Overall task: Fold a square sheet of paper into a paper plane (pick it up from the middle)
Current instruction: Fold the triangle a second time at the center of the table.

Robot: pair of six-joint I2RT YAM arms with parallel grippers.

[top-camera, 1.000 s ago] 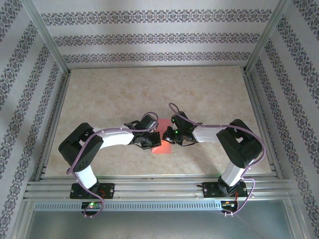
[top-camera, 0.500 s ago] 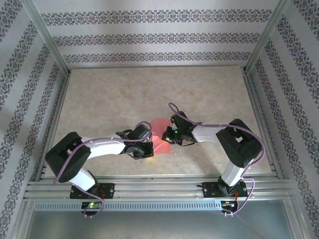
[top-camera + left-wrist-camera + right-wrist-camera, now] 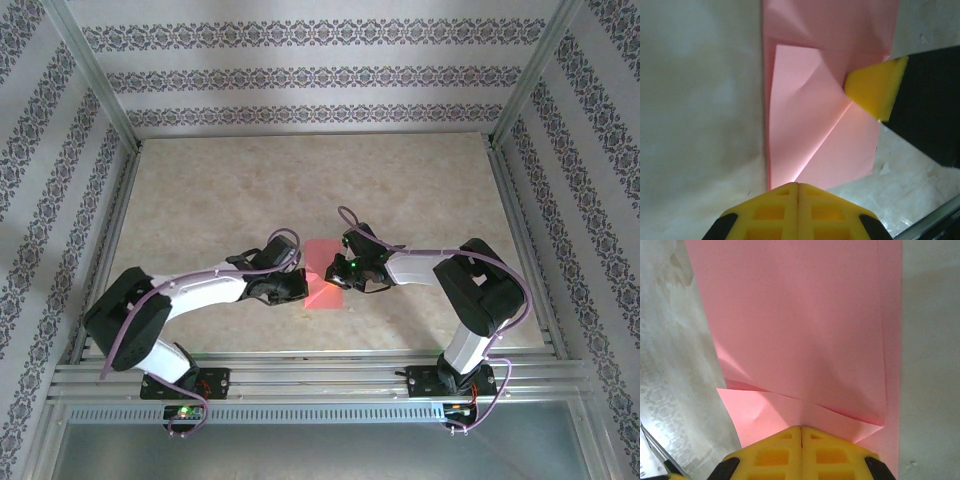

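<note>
Resting flat on the table (image 3: 200,200), the square sheet of paper (image 3: 800,125) carries diagonal folds. Left gripper (image 3: 798,189) and right gripper (image 3: 801,431): jaws fully closed, only the right one's tips meeting the paper.

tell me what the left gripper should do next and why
Probably slide the shut left gripper forward along the diagonal fold of the pink paper to press it flat: the folded flap looks slightly bowed, and the shut right gripper rests at its far corner, apparently pinning it.

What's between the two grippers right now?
The pink sheet of paper, partly folded, lies on the table between the left gripper and the right gripper, as the top view shows.
</note>
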